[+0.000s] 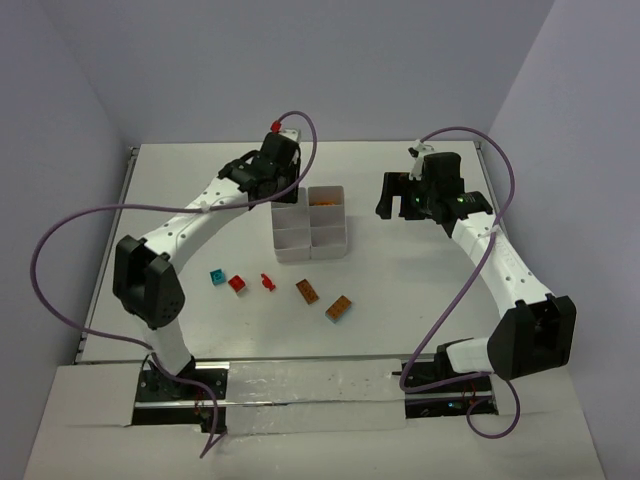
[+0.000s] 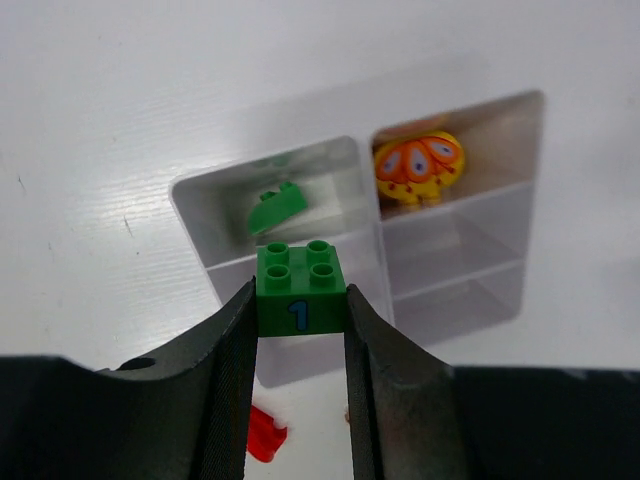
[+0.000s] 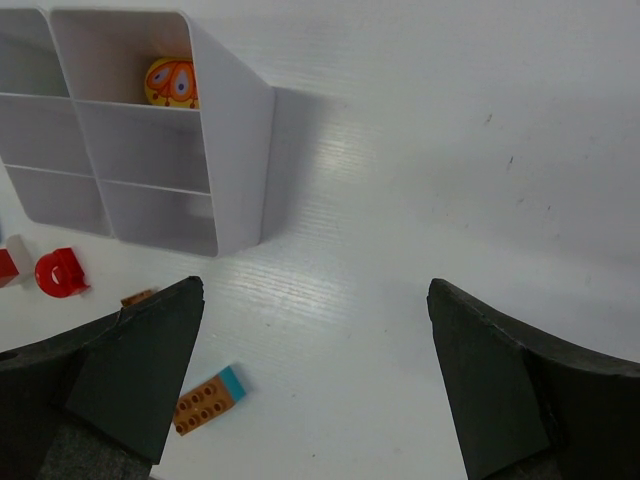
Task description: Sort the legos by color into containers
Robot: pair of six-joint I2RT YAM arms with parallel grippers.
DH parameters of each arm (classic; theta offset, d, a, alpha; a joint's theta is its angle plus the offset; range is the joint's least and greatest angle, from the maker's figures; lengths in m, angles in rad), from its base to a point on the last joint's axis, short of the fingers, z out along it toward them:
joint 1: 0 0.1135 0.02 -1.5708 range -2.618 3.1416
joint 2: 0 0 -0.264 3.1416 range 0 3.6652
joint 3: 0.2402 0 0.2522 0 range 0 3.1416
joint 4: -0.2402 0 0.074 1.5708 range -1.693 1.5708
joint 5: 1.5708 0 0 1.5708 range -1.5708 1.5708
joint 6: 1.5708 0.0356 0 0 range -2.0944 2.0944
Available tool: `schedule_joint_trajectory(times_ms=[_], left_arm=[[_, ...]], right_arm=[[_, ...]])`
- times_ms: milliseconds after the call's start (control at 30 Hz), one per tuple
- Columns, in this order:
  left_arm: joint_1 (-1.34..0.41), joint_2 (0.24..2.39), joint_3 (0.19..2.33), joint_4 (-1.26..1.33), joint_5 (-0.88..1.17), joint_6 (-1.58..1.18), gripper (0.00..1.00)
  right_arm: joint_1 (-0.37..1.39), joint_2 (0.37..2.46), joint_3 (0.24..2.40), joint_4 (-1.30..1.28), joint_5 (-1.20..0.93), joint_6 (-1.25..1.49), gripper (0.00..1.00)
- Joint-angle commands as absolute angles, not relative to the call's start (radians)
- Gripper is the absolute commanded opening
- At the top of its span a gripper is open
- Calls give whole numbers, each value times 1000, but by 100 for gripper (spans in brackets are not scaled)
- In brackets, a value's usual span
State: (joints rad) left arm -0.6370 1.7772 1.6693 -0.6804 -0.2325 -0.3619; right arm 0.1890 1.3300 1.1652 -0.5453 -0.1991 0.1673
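A small green square studded plastic brick (image 2: 301, 288) with a blue "1" on its side is clamped between the two dark fingers of the left claw (image 2: 300, 297), studs up. It is held above the left column of the white plastic six-compartment tray (image 3: 235, 150), at the far end. Which cell lies directly beneath it cannot be told.

The far left cell holds a green curved piece (image 2: 275, 207). The far right cell beside it holds a rounded yellow-orange printed piece (image 2: 420, 168). The other cells in view look bare.

On the white tabletop (image 1: 420, 300) near the tray lie a teal brick (image 1: 217, 276), a red brick (image 1: 238, 284), a small red curved piece (image 1: 267, 282) and two orange-brown bricks (image 1: 307, 291) (image 1: 338, 309).

The right claw (image 3: 315, 290) hangs to the right of the tray with its fingers spread wide, gripping nothing.
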Motion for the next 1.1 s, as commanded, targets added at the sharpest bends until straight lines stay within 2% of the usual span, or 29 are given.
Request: schedule_joint_trajectory(times_ms=[0,167,533,633,667,733,833,933,1067], left_arm=[[-610,1827,1774,-726,-303,-458,0],[-602,1866,1793,-720,-306,-460,5],[-590,1932,1807,-744,-258,-461,24],[-588,1935,1812,-746,-269,-460,47],[-588,1933,1813,-746,-268,-456,50],[-586,1923,1813,-741,-249,-445,69],[-586,1894,1809,-735,-222,-421,85],[-588,1850,1796,-723,-210,-391,93],[-581,1678,1695,-663,-104,-229,95]], right_arm=[[183,1310,1200,-525,-181,176,100],[183,1302,1185,-516,-180,175,100],[183,1309,1198,-526,-178,172,100],[183,1310,1200,-528,-179,176,100],[183,1310,1200,-528,-180,176,100],[183,1310,1201,-529,-183,176,100],[184,1311,1207,-532,-185,175,100],[184,1314,1212,-534,-190,172,100],[184,1313,1213,-534,-216,156,100]])
